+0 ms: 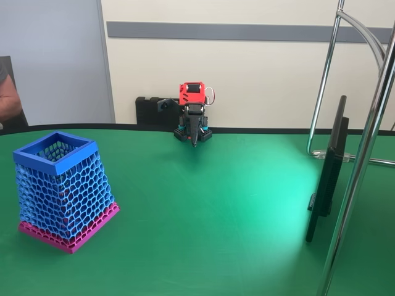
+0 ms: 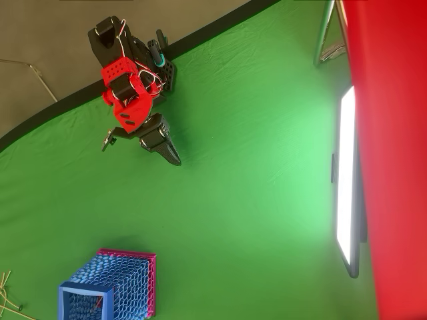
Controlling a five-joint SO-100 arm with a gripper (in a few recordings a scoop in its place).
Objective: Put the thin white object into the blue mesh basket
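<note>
The blue mesh basket (image 1: 62, 188) stands upright at the front left of the green table in the fixed view, with a magenta base band. In the overhead view the basket (image 2: 110, 287) is at the bottom left. My gripper (image 1: 195, 142) is folded back at the table's far edge on the red and black arm. It points down and is shut, with nothing between its fingers. From overhead the gripper (image 2: 176, 160) is far from the basket, up the picture. The thin white object is out of view; whether it lies inside the basket cannot be told.
A dark flat screen (image 1: 327, 172) stands edge-on at the right and glows white from overhead (image 2: 345, 180). Chrome tubes (image 1: 370, 123) rise at the right. A few pale thin strands (image 2: 7, 293) lie at the overhead view's bottom left edge. A person's arm (image 1: 7, 102) shows at the left edge.
</note>
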